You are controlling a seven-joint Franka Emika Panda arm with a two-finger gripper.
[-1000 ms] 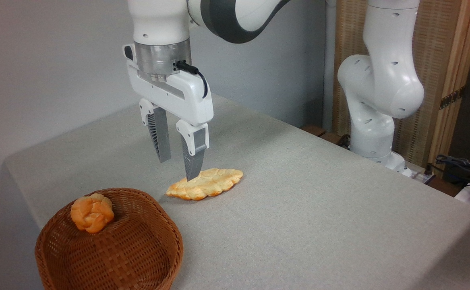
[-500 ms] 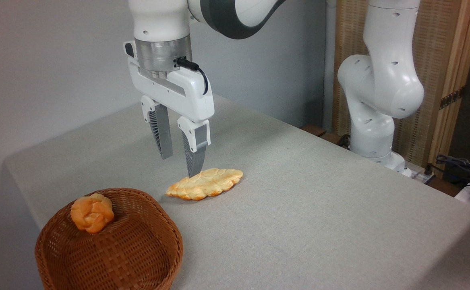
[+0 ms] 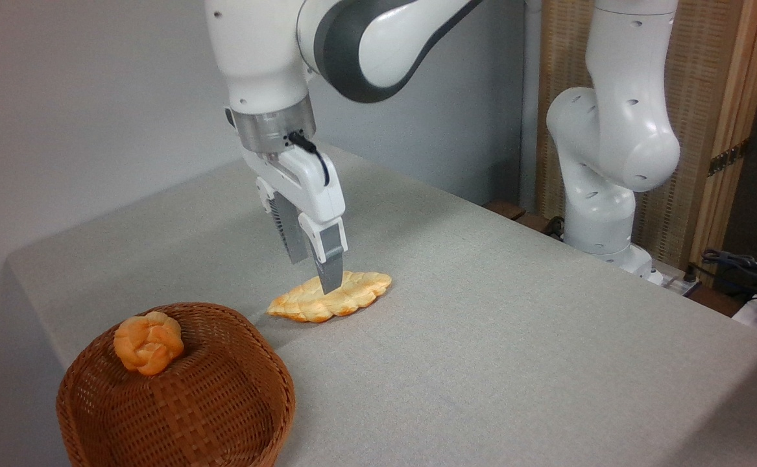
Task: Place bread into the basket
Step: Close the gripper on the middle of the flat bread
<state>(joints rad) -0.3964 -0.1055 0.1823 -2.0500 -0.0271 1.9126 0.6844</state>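
**Inspector A:** Surface: a grey cloth-covered table (image 3: 482, 337) against a plain grey wall. State the item's position.

**Inspector B:** The bread (image 3: 331, 298) lies flat on the table, outside the basket (image 3: 177, 395) and near it, up and to the right. A small knotted bun (image 3: 148, 342) sits at the basket's far rim.

**Inspector A:** The gripper (image 3: 316, 269)?

**Inspector B:** Directly over the loaf's middle, fingers fully open, holding nothing. The near fingertip overlaps the loaf; contact cannot be confirmed.

**Inspector A:** Step in hand?

**Inspector B:** In my judgement, the approach to grasp. Next it likely needs to settle astride the loaf, close across its width, lift, and carry it to the basket.
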